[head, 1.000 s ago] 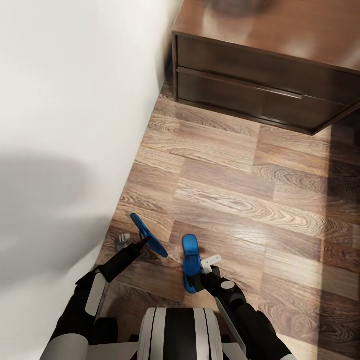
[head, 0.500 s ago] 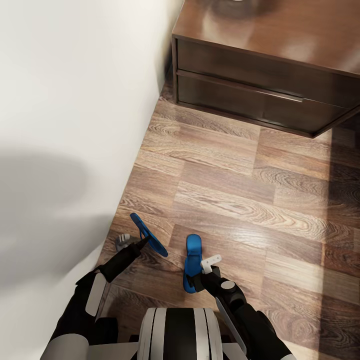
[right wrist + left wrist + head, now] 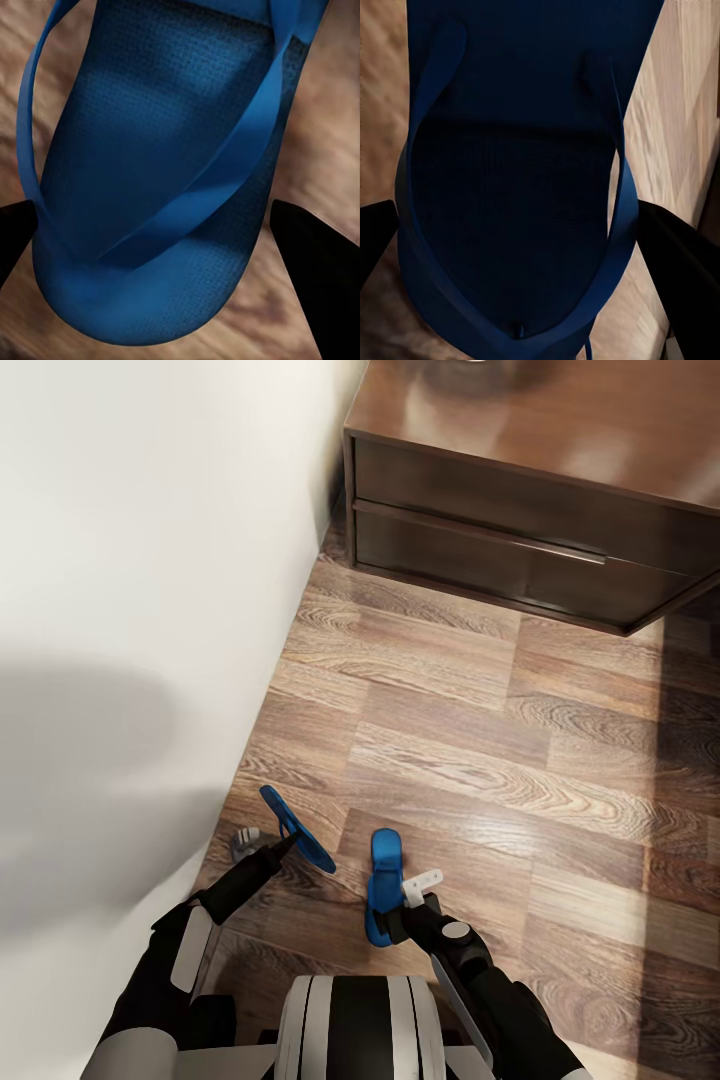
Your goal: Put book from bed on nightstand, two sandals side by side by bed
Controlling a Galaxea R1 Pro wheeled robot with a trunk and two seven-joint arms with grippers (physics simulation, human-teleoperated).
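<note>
Head view: we're facing a white wall (image 3: 130, 610) at frame left, with wood-plank floor (image 3: 480, 760) mid-frame and a nightstand (image 3: 540, 490) at upper right. Low in the frame, our left gripper (image 3: 272, 847) holds one blue sandal (image 3: 297, 828) tilted on edge near the wall; our right gripper (image 3: 400, 905) pinches the other sandal (image 3: 382, 885), lower centre.

Left wrist view: the sandal (image 3: 525, 172) spans the frame, dark fingers (image 3: 679, 262) tight against both its sides, i.e. clamped.

Right wrist view: the 2nd sandal (image 3: 165, 187) sits between black fingers (image 3: 315, 255); contact is prob. there, with the fingertips in view at the sandal's sides.

Progress: both sandals are in hand, not yet set side by side by the bed. We can't judge the book step from here.
</note>
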